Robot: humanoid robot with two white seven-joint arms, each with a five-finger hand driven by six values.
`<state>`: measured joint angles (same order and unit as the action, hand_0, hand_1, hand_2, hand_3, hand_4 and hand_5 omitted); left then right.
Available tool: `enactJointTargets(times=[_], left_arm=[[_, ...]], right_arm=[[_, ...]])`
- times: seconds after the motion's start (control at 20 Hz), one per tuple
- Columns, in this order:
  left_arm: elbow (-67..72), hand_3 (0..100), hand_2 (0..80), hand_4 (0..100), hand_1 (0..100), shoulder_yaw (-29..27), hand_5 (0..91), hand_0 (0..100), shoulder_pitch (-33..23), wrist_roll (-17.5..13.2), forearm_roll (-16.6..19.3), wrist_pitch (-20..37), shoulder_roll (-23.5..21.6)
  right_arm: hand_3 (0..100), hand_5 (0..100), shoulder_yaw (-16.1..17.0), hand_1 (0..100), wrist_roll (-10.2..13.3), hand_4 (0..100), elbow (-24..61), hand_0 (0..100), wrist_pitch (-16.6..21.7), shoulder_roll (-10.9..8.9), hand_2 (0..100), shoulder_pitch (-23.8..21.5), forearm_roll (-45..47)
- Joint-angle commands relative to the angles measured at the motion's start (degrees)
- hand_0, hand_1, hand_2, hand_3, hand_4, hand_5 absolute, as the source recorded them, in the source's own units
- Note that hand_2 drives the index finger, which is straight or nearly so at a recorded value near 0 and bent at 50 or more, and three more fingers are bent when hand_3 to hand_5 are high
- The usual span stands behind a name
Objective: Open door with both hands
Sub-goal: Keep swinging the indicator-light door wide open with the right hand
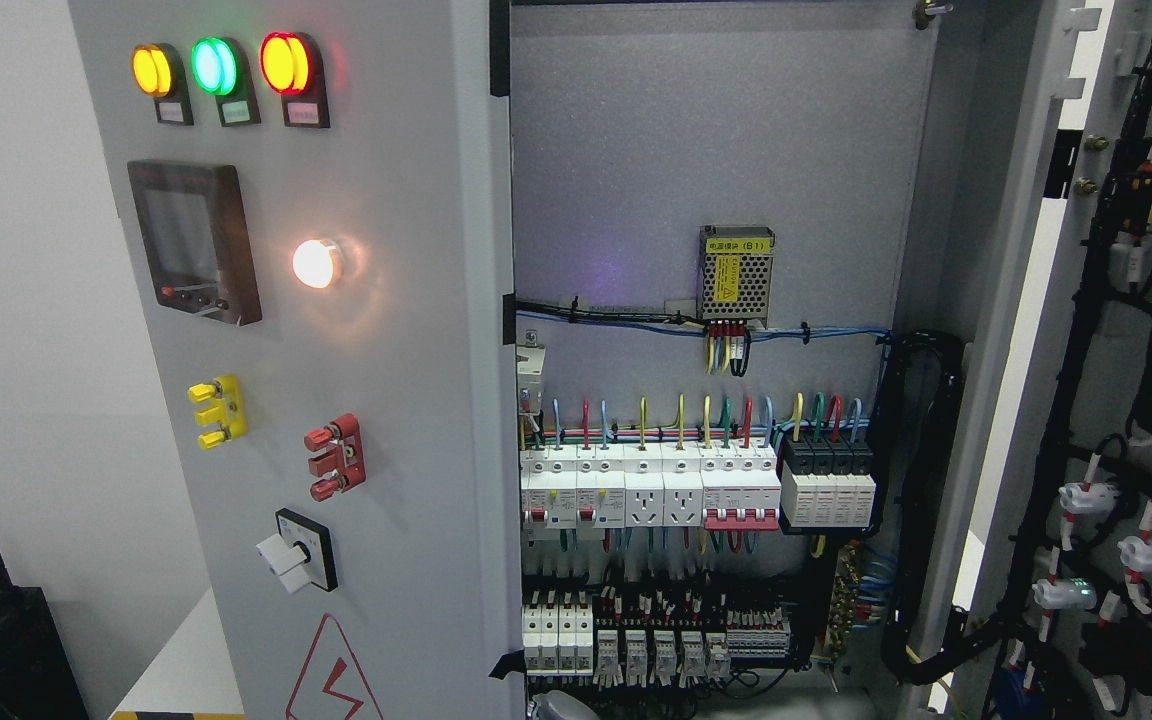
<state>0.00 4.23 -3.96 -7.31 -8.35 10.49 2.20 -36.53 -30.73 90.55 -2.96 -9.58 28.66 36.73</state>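
A grey electrical cabinet fills the head view. Its left door [376, 400] carries three lit lamps [221, 68], a dark display panel [196, 240], a white glowing lamp [316, 263], yellow and red terminal blocks and a rotary switch [296, 550]. The right door [1126, 400] stands swung open at the far right, its inner side covered with black wiring. Between them the cabinet interior [706, 150] is exposed, with rows of circuit breakers [696, 485] and a small power supply [736, 272]. Only a small part of one of my hands shows in the picture.
A white wall [16, 350] lies to the left of the cabinet. A black box [6, 650] sits at the lower left corner. A thick black cable bundle [921, 500] runs down the cabinet's right inner edge.
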Motion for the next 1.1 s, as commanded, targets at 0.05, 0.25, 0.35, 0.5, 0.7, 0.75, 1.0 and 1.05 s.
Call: enactJointTargets(times=[0.05, 0.25, 0.35, 0.5, 0.7, 0.75, 1.0, 1.05], left_arm=[[-0.6, 0, 0.0, 3, 0, 0.0, 0.0, 0, 0.0, 0.0, 0.0, 0.0, 0.0], [-0.6, 0, 0.0, 3, 0, 0.0, 0.0, 0, 0.0, 0.0, 0.0, 0.0, 0.0], [-0.6, 0, 0.0, 3, 0, 0.0, 0.0, 0, 0.0, 0.0, 0.0, -0.1, 0.0], [-0.6, 0, 0.0, 3, 0, 0.0, 0.0, 0, 0.0, 0.0, 0.0, 0.0, 0.0], [-0.6, 0, 0.0, 3, 0, 0.0, 0.0, 0, 0.0, 0.0, 0.0, 0.0, 0.0], [-0.6, 0, 0.0, 3, 0, 0.1, 0.0, 0, 0.0, 0.0, 0.0, 0.0, 0.0], [-0.6, 0, 0.0, 3, 0, 0.0, 0.0, 0, 0.0, 0.0, 0.0, 0.0, 0.0], [-0.6, 0, 0.0, 3, 0, 0.0, 0.0, 0, 0.0, 0.0, 0.0, 0.0, 0.0]], right_arm=[[0, 0, -3.2, 0, 0.0, 0, 1.3, 0, 0.1, 0.44, 0, 0.1, 0.0], [0, 0, -3.8, 0, 0.0, 0, 1.9, 0, 0.0, 0.70, 0, 0.3, 0.0], [0, 0, -4.3, 0, 0.0, 0, 2.3, 0, 0.0, 0.70, 0, 0.3, 0.0], [0, 0, -4.5, 0, 0.0, 0, 2.3, 0, 0.0, 0.79, 0, 0.3, 0.0], [0, 0, -5.3, 0, 0.0, 0, 3.1, 0, 0.0, 1.49, 0, 0.3, 0.0], [0, 0, -5.3, 0, 0.0, 0, 3.2, 0, 0.0, 1.58, 0, 0.3, 0.0], [0, 0, -6.4, 0, 0.0, 0, 3.3, 0, 0.0, 2.02, 0, 0.6, -0.1], [0, 0, -6.6, 0, 0.0, 0, 3.3, 0, 0.0, 2.02, 0, 0.6, -0.1]])
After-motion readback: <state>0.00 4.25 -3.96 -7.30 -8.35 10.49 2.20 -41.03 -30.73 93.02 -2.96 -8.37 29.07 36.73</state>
